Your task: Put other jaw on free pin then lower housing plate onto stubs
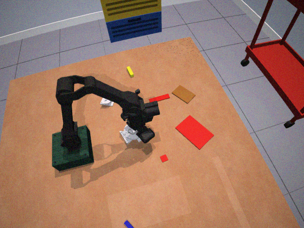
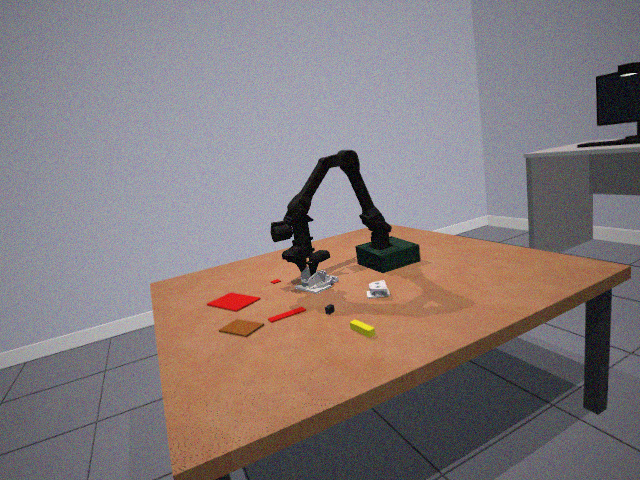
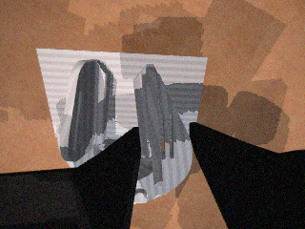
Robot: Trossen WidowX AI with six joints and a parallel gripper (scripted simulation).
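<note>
The pale base plate (image 1: 126, 139) (image 2: 309, 290) (image 3: 178, 67) lies on the table below the gripper. One grey jaw (image 2: 323, 277) (image 3: 86, 110) stands on its left side in the wrist view. My gripper (image 1: 135, 128) (image 2: 308, 271) (image 3: 164, 130) points down over the plate, shut on the other grey jaw (image 3: 150, 102). That jaw stands beside the first, with a gap between them at the top in the wrist view. The pins and the meeting of the teeth are hidden or too small to tell. A small white piece (image 1: 107, 101) (image 2: 378, 288), seemingly the housing plate, sits apart on the table.
A yellow block (image 1: 129, 71) (image 2: 362, 328), red bar (image 1: 159, 98) (image 2: 287, 314), brown tile (image 1: 183, 93) (image 2: 241, 327), red sheet (image 1: 194, 131) (image 2: 233, 301), small red square (image 1: 164, 158) (image 2: 275, 281), black cube (image 2: 329, 308) and blue bar (image 1: 128, 223) lie around.
</note>
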